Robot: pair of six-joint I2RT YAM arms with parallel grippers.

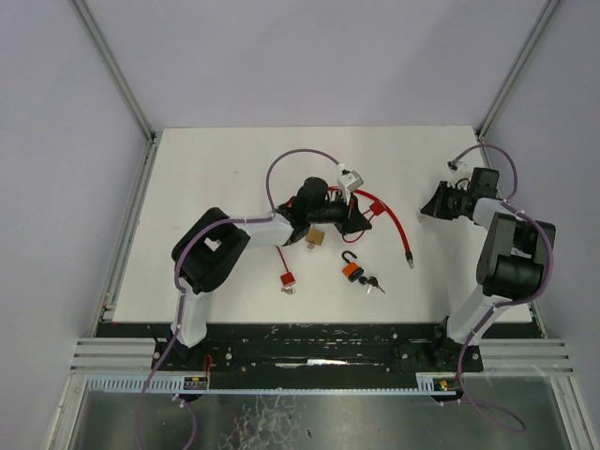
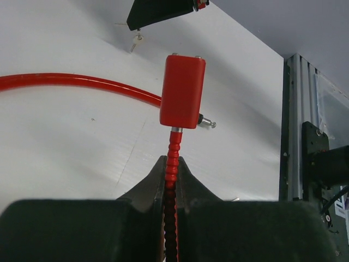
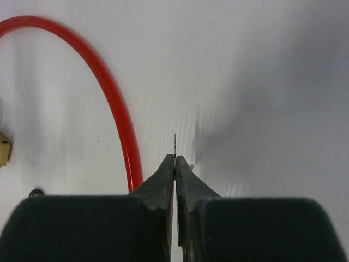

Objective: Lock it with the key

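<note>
The left tool [image 2: 173,169] is clamping together on the ribbed end of the red cable [image 2: 172,146], just below the red lock body [image 2: 182,93], and is presenting that body out in front of its fingers near the middle of the desk [image 1: 206,169]. A small metal stub [image 2: 207,122] is showing beside the body, the tip of a separate, thicker red cable lying behind it (where the keyway is I cannot tell). The right tool [image 3: 175,161] is sitting well apart, over the right part of the desk, with its tips pressed together on a thin metal sliver [image 3: 174,143] that I am taking for the key seen edge-on. That thicker cable is curving across the desk between the two arms. A brass padlock [image 1: 316,239] and an orange padlock [image 1: 350,271] are lying just beside the held lock, nearer the bases. The step in hand, as I am judging it, is bracing the lock while the key is being readied. The next move is calling for the right arm to be carrying the key across, lining its blade with the keyway, then pushing in and turning while the left grip is resisting the twist.
</note>
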